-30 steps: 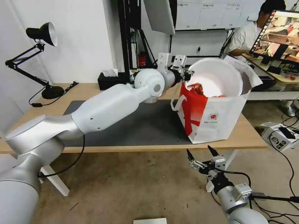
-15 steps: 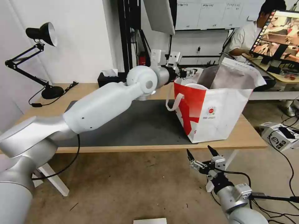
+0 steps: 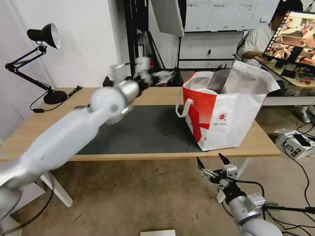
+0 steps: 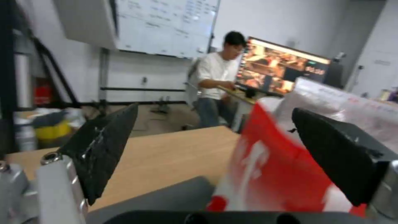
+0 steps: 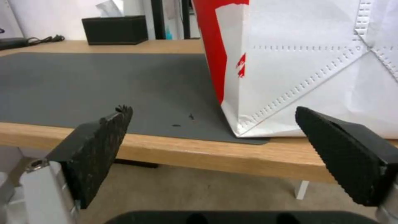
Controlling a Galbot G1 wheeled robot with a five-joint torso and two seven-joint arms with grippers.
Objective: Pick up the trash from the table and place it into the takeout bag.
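Observation:
The takeout bag (image 3: 226, 114), white and red with a foil lining, stands open on the right end of the table (image 3: 98, 96). A white bowl rim (image 3: 204, 89) shows just inside its mouth; other trash is hidden. My left gripper (image 3: 165, 74) hangs over the table's back edge, left of the bag and apart from it. In the left wrist view this gripper (image 4: 213, 109) is open with nothing held, and the bag's red side (image 4: 265, 174) is close by. My right gripper (image 3: 211, 162) waits open below the table's front edge, facing the bag (image 5: 311, 62) and the dark mat (image 5: 104, 81).
A black desk lamp (image 3: 46, 36) stands at the table's far left. A black tissue box (image 5: 114, 29) sits at the back edge. Dark stand poles (image 3: 134, 39) rise behind the table. A box with cables (image 3: 292, 142) lies on the floor at the right.
A second ago the left gripper held the white bowl tipped over the bag's mouth. The bowl now lies inside the bag, and the left arm has swung back to the left, away from it.

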